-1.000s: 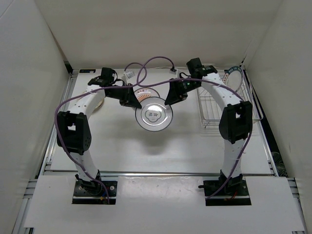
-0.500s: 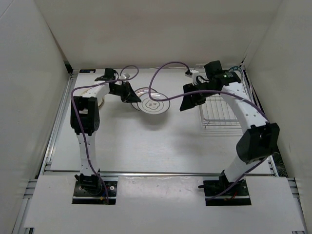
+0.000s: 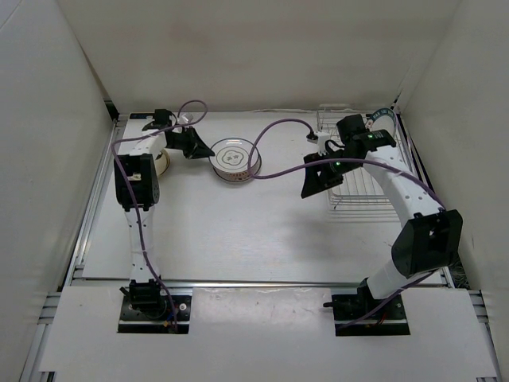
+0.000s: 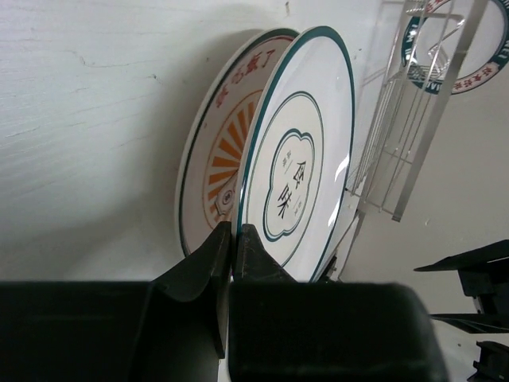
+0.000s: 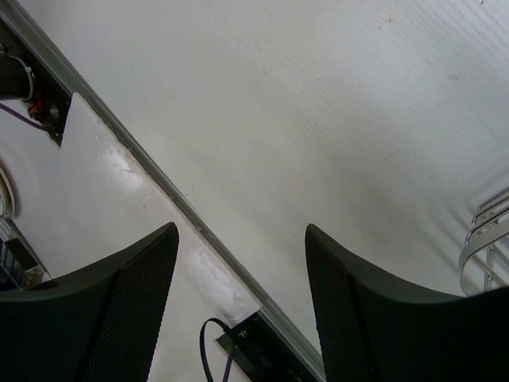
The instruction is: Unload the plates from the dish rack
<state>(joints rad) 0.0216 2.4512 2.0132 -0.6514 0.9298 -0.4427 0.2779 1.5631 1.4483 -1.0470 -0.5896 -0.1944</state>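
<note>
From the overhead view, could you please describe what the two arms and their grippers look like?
The left arm and right arm are white tubular links with black joint housings, each trailed by a purple cable. The left gripper and right gripper have black fingers; the right's are mesh-textured.

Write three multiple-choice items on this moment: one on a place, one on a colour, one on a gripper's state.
1. Relative to the dish rack, where is the held plate in the left gripper?
A) inside it
B) outside it, to its left
C) on top of its rim

2. What colour are the rays on the second plate, just behind the held one?
A) purple
B) green
C) orange-red

3. The right gripper is:
A) open and empty
B) shut on a plate
C) shut on a rack wire

Answers:
1 B, the top view shows it well left of the rack.
2 C, the left wrist view shows orange-red rays.
3 A, its own view shows the fingers apart with nothing between.
</note>
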